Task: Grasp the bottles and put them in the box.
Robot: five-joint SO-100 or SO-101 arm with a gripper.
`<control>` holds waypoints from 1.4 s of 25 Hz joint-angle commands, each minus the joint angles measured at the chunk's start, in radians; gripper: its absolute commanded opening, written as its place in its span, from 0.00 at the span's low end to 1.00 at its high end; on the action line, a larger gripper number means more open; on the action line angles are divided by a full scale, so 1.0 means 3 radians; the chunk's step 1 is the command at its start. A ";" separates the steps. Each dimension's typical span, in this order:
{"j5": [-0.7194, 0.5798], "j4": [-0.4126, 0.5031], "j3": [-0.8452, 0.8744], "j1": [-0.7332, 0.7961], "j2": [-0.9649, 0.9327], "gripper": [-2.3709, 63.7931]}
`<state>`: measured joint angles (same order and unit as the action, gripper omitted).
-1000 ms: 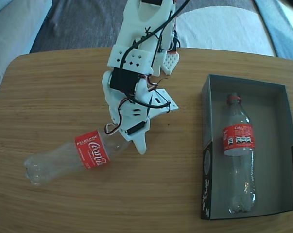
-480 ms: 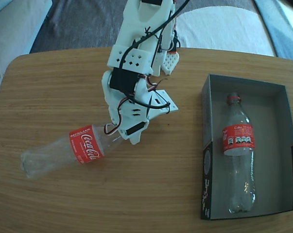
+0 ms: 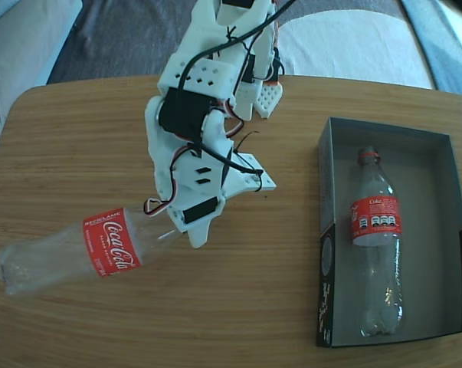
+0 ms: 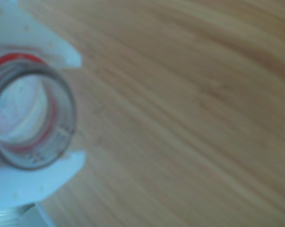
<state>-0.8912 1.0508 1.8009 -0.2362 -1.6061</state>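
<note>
One clear bottle (image 3: 100, 244) with a red Coca-Cola label lies slanted over the left of the wooden table, base toward the left edge. My white gripper (image 3: 177, 227) is shut on its neck. The wrist view shows the open mouth and red neck ring of this bottle (image 4: 69, 118) clamped between the two white fingers (image 4: 52, 45) of the gripper (image 4: 75, 109). A second bottle (image 3: 376, 222) lies lengthwise in the left half of the box (image 3: 437, 230), neck pointing away. The box sits at the table's right side.
The round-cornered wooden table (image 3: 276, 291) has bare wood between the arm and the box. The right half of the box holds nothing. Grey and white cushions (image 3: 353, 46) lie beyond the far edge of the table.
The gripper has swung left with the bottle; the bottle's base now sits close to the table's left edge. The bottle in the box has not moved.
</note>
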 commanded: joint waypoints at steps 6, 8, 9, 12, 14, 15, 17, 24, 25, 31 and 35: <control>0.0128 0.0972 -0.1135 0.0184 -0.0097 0.10; 0.0225 0.1299 -0.1365 0.0266 -0.0097 0.10; 0.0240 0.1442 -0.1457 0.0307 -0.0097 0.10; 0.0245 0.1769 -0.1677 0.0455 -0.0097 0.10; 0.0245 0.1928 -0.1820 0.0542 -0.0097 0.10; 0.0245 0.2004 -0.1897 0.0568 -0.0097 0.10; 0.0245 0.2122 -0.2045 0.0629 -0.0097 0.07; 0.0312 0.2209 -0.2316 0.0915 -0.0097 0.04; 0.0383 0.2209 -0.2316 0.0956 -0.0097 0.04; 0.0578 0.2209 -0.2321 0.1248 -0.0092 0.04; 0.0578 0.2209 -0.2327 0.1421 -0.0097 0.04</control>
<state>-0.7210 1.6460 1.1689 0.1595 -1.6061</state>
